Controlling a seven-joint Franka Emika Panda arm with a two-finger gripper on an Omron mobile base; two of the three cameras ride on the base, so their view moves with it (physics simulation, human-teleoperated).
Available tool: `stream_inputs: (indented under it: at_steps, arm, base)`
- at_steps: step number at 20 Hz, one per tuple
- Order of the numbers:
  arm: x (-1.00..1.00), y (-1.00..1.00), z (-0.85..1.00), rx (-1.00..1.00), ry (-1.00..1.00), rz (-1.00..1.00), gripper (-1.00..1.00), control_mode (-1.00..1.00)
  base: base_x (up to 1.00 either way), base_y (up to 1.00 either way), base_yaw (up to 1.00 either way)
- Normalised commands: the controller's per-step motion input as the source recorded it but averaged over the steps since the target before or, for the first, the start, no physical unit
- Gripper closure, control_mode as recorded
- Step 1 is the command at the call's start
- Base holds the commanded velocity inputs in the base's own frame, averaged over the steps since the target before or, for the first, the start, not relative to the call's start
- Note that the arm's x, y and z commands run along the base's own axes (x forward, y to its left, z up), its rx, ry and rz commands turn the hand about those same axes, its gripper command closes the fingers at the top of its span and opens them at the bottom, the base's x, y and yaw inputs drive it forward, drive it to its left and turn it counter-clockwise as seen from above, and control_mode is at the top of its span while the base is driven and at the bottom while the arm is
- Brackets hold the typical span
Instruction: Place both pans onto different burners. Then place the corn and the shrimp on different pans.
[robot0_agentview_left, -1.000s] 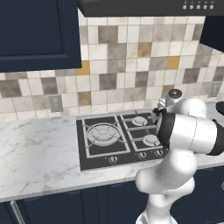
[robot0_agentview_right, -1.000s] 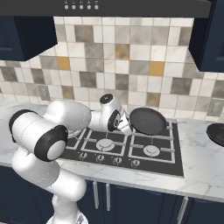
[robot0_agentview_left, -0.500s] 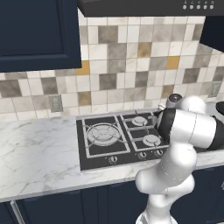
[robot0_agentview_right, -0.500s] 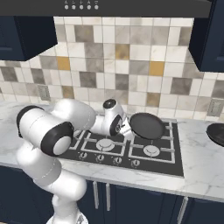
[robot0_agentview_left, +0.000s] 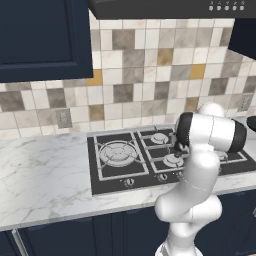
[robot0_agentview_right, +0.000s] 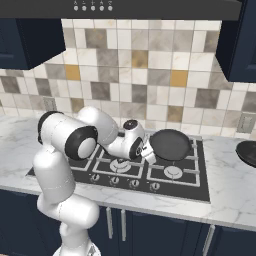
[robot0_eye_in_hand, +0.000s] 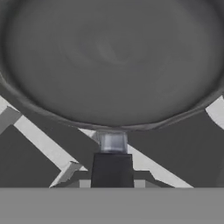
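Note:
A black pan (robot0_agentview_right: 171, 145) with a long black handle (robot0_eye_in_hand: 112, 169) hovers low over the back right of the black cooktop (robot0_agentview_right: 195, 187). My gripper (robot0_agentview_right: 148, 154) is shut on that handle, left of the pan. In the hand view the pan's bowl (robot0_eye_in_hand: 113, 57) spreads across the top, with grate bars (robot0_eye_in_hand: 43, 140) below it. I cannot tell whether it touches the grate. A small silver-capped burner (robot0_agentview_right: 172, 172) lies in front of it. A second dark pan (robot0_agentview_right: 247, 152) sits on the counter at the far right. The corn and the shrimp are out of view.
The large multi-ring burner (robot0_agentview_left: 117, 151) takes the cooktop's left side, with small burners (robot0_agentview_left: 160, 137) to its right. Marble counter (robot0_agentview_left: 45, 175) stretches left of the cooktop. A tiled wall (robot0_agentview_right: 150, 75) rises behind, under a hood and dark cabinets.
My hand has moved down and slightly right, and the pan has come lower over the back right of the cooktop. The grip has not changed.

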Motion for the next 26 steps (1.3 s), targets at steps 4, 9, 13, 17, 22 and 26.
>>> stream_inputs:
  at_steps: [4,9,13,17,22,26]
  arm:
    - [0.52,-0.21,-0.29,0.00,0.03,0.03,1.00,-1.00]
    - [0.33,-0.28,-0.04,0.00,0.00,0.03,1.00,-1.00]
    - [0.05,-0.36,0.00,0.00,0.00,0.00,1.00,-1.00]
    - [0.00,-0.24,-0.02,0.00,0.00,0.00,1.00,-1.00]
    - [0.00,0.00,-0.05,0.00,0.00,0.00,-1.00,-1.00]
    - [-0.02,0.00,-0.01,0.01,0.00,0.01,-1.00,-1.00]
  base:
    - [0.00,0.00,0.00]
    - [0.00,0.00,0.00]
    - [0.00,0.00,0.00]
    - [0.00,0.00,0.00]
    - [0.00,0.00,0.00]
    - [0.00,0.00,0.00]
